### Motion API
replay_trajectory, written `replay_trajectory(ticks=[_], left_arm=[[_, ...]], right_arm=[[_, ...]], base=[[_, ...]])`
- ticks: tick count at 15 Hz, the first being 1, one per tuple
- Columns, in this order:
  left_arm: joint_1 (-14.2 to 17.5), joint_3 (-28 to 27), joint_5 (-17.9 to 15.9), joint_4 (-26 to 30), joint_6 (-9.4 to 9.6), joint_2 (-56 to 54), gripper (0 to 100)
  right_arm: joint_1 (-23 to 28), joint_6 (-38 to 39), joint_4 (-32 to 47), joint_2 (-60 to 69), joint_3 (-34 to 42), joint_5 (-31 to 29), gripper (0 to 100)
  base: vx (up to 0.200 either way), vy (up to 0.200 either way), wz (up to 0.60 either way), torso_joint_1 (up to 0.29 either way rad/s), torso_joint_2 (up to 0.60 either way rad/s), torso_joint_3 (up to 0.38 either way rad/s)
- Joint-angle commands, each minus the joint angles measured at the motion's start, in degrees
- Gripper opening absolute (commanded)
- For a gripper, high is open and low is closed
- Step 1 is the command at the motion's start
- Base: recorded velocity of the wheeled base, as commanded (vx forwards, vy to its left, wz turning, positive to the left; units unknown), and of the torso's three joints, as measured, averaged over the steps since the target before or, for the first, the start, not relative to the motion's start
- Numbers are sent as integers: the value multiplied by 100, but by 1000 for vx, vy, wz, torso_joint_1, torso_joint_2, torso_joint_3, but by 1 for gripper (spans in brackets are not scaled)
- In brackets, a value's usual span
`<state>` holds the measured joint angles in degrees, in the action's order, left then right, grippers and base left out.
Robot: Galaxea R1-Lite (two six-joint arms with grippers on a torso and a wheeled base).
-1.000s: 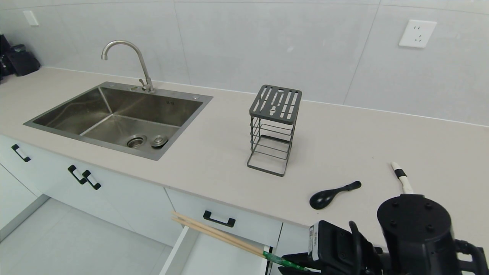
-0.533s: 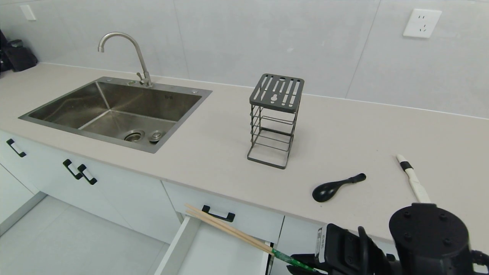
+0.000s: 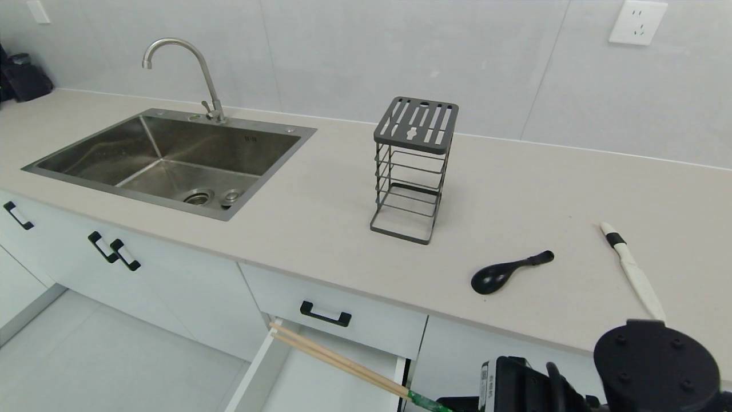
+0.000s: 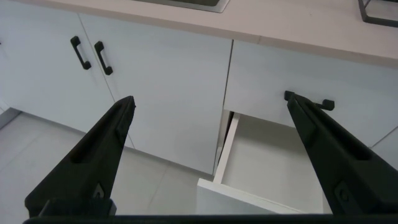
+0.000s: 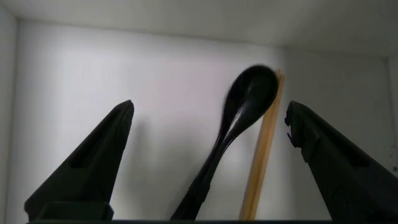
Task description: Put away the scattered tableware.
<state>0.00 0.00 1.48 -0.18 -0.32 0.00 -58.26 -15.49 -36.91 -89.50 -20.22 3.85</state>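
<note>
Seen from its own wrist, the right gripper [image 5: 209, 109] stands nearly closed with the chopsticks in its grasp. Between its fingers, a black spoon [image 5: 239, 118] and wooden chopsticks [image 5: 264, 149] run side by side over the white drawer [image 5: 93, 74]. I can't tell whether the spoon rests on the drawer floor, and its bowl is blurred. The head view adds the chopsticks' green-wrapped end, which slips under the right arm; the arm hides that spoon. Well beyond the gripper, on the counter [image 3: 320, 229], lie a second spoon [image 3: 506, 273] and a white knife [image 3: 632, 272], with a wire rack [image 3: 412, 171] farther off. The left gripper [image 4: 209, 101] is spread wide and empty, with the open drawer ahead of it.
</note>
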Motion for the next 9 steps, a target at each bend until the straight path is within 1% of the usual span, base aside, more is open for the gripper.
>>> replay_trajectory(ticks=[1, 3, 4, 7, 9], left_arm=[[0, 0, 2, -8, 5, 0, 100], [0, 0, 2, 1, -3, 0, 100], [0, 0, 2, 1, -3, 0, 100], [0, 0, 2, 1, -3, 0, 100], [0, 0, 2, 1, -3, 0, 100]], right_arm=[[-36, -6, -9, 38, 80, 1, 0], [-1, 11, -9, 82, -43, -16, 0], [25, 11, -9, 91, -87, -16, 0], [34, -41, 9, 73, -201, -7, 0], [25, -323, 123, -155, -799, 19, 0]], base=[[0, 0, 0, -154, 295, 159], [0, 0, 0, -193, 376, 181], [0, 0, 0, -105, 203, 100], [0, 0, 0, -21, 62, 29], [0, 0, 0, 0, 0, 0]])
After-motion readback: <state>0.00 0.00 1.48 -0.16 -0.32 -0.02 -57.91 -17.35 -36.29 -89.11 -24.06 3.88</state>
